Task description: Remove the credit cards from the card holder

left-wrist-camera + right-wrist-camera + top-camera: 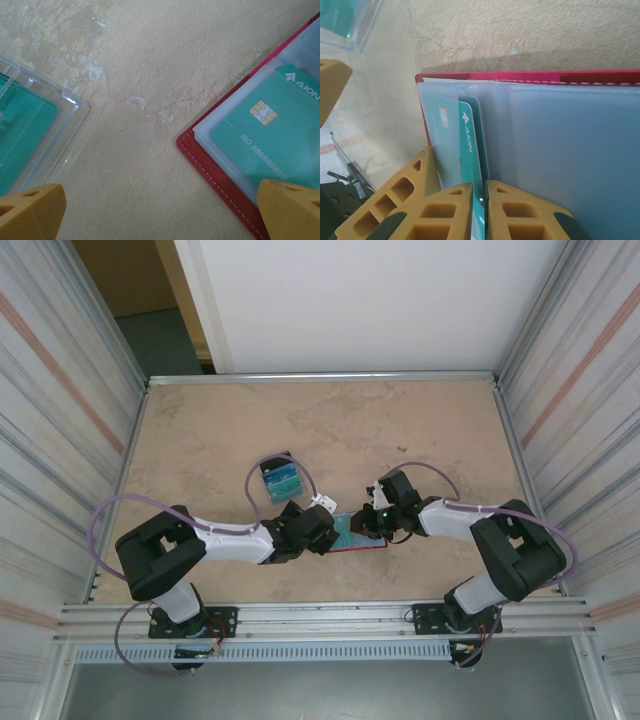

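Right gripper [479, 210] closing on teal card [468, 141] in card holder [530, 76]; left gripper [161, 211] released

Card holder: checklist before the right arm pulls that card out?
1. Grip: right gripper closed on the teal card: not yet.
2. Holder: card holder lying open and flat: ok.
3. Brace: left gripper pinning the holder: not ok, open, holding nothing.
4. Neighbour: chip card free of the grip: cannot tell.
5. Drop spot: clear box apart from the holder: ok.
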